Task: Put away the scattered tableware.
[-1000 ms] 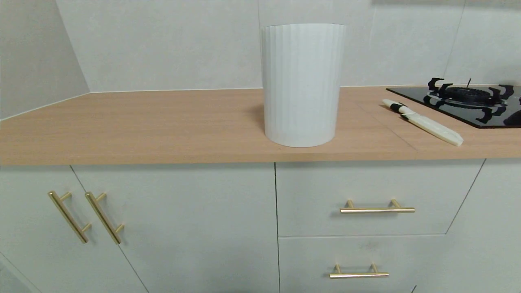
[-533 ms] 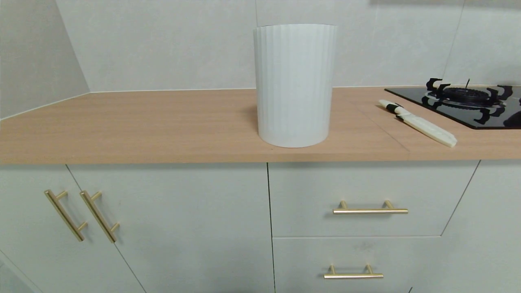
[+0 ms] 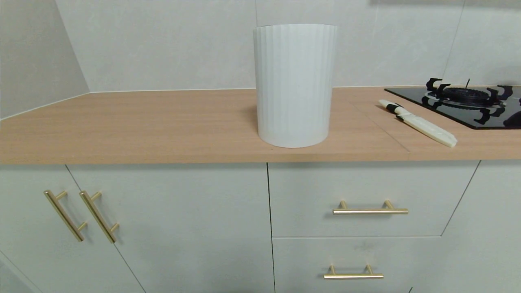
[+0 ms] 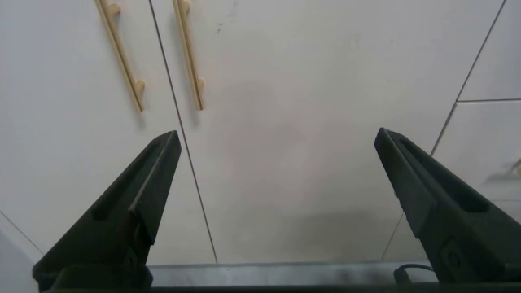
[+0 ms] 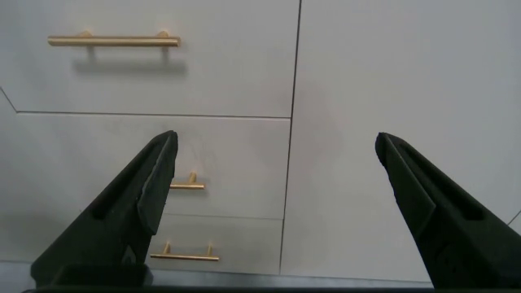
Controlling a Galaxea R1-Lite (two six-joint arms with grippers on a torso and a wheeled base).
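On the wooden countertop [image 3: 142,126], a cream knife [image 3: 419,123] lay right of the tall white ribbed container [image 3: 294,85], near the black hob [image 3: 468,106]. Lower down, the left gripper [image 4: 275,145] and right gripper [image 5: 275,145] gaped wide, empty, facing the cabinet fronts [image 3: 183,219].

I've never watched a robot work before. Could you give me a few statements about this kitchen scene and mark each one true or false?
1. The white ribbed container stands upright on the wooden counter. True.
2. The knife lies inside the container. False: it lies flat on the counter, between the container and the hob, touching neither.
3. Both grippers are shut on tableware. False: the left gripper and the right gripper are open and hold nothing; they face the cabinet fronts below the counter.
4. The two drawers under the counter are closed. True.
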